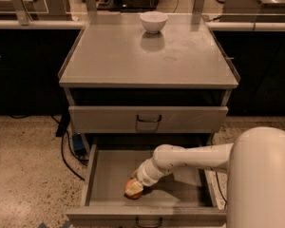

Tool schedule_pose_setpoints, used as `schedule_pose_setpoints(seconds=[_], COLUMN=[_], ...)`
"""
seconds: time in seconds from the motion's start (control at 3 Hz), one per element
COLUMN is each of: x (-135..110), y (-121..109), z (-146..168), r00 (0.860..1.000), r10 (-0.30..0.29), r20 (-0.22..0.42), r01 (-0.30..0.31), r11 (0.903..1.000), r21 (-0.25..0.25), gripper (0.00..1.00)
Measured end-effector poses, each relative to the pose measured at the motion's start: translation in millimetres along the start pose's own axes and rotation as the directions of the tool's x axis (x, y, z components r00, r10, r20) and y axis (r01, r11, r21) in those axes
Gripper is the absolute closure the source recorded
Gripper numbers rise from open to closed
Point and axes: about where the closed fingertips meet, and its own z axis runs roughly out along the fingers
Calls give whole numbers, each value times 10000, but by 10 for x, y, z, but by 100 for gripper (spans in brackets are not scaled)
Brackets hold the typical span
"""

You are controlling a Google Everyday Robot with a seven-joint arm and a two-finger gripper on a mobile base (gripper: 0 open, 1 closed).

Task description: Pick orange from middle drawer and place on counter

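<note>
The middle drawer (147, 216) is pulled open at the bottom of the camera view. The orange (131, 194) lies on its floor near the front, left of centre, and only its lower left part shows. My gripper (133, 188) reaches into the drawer from the right on the white arm. It sits right on top of the orange and covers most of it. The counter (133, 56) is the flat grey top of the cabinet above.
A white bowl (153, 21) stands at the back of the counter. The top drawer (148, 118) is closed, just above my arm. My white body (261, 179) fills the lower right. Black cables (66, 146) lie on the speckled floor to the left.
</note>
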Motion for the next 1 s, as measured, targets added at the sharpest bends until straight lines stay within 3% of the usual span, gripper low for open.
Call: schedule_pose_setpoints(seconds=[0.33, 0.67, 1.0], x=[-2, -3, -299], y=[3, 3, 22], z=[1, 0, -429], r00=[10000, 10000, 9981], r10=[-8, -10, -404], r20=[-2, -1, 460], r01=[8, 10, 413], r11=[10000, 10000, 9990], r21=[-6, -6, -190], gripper=[100, 100, 100])
